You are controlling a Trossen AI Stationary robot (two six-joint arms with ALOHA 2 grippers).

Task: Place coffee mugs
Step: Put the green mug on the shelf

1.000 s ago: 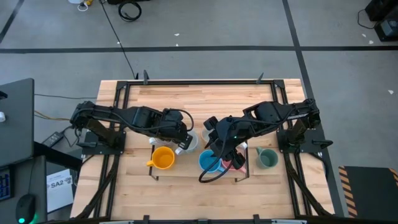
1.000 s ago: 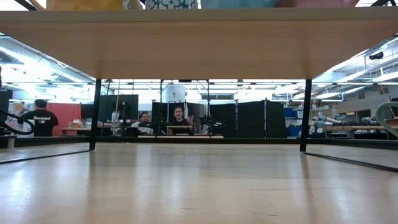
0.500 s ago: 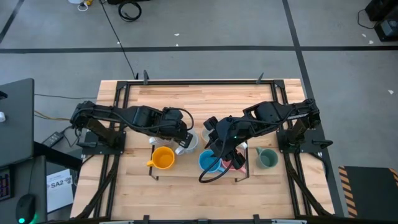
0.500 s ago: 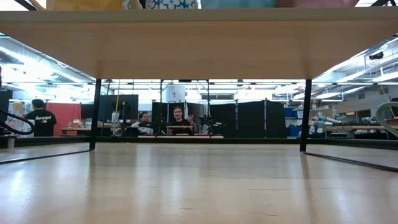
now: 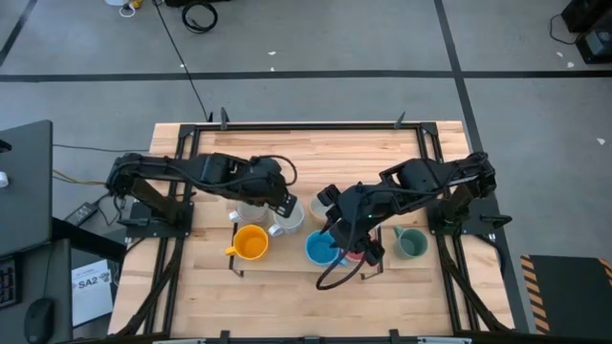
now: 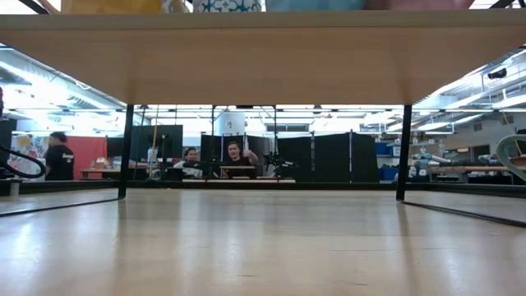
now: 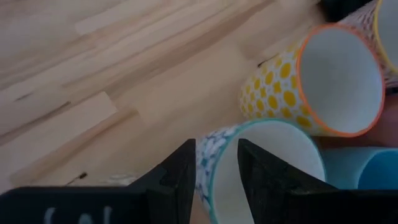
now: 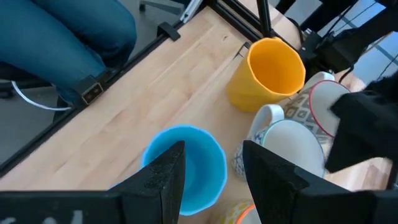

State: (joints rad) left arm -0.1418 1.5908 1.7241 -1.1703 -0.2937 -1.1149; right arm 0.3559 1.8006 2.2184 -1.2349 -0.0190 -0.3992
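Observation:
Several coffee mugs stand on a raised wooden shelf (image 5: 287, 260): an orange one (image 5: 251, 243), a white one with a teal rim (image 7: 267, 163), a blue one (image 5: 319, 248) and a pink one (image 5: 356, 254). A dark green mug (image 5: 412, 245) stands on the table beside the shelf. My left gripper (image 7: 217, 152) is open over the white mug, with that mug's wall between its fingers. My right gripper (image 8: 212, 155) hovers open above the blue mug (image 8: 185, 163) with nothing between its fingers. My left gripper comes slanting down from above at the white mug's rim (image 7: 206, 163), one finger inside the mug and one outside. The jaws stand apart. I cannot tell whether either finger touches the wall. The mug stands upright on the shelf.
A yellow-dotted mug with an orange rim (image 7: 323, 81) and a red-rimmed patterned mug (image 8: 320, 99) crowd close to the white one. The shelf stands on thin black legs (image 6: 125, 152). Bare tabletop (image 5: 316, 153) lies toward the far edge. People sit in the room beyond.

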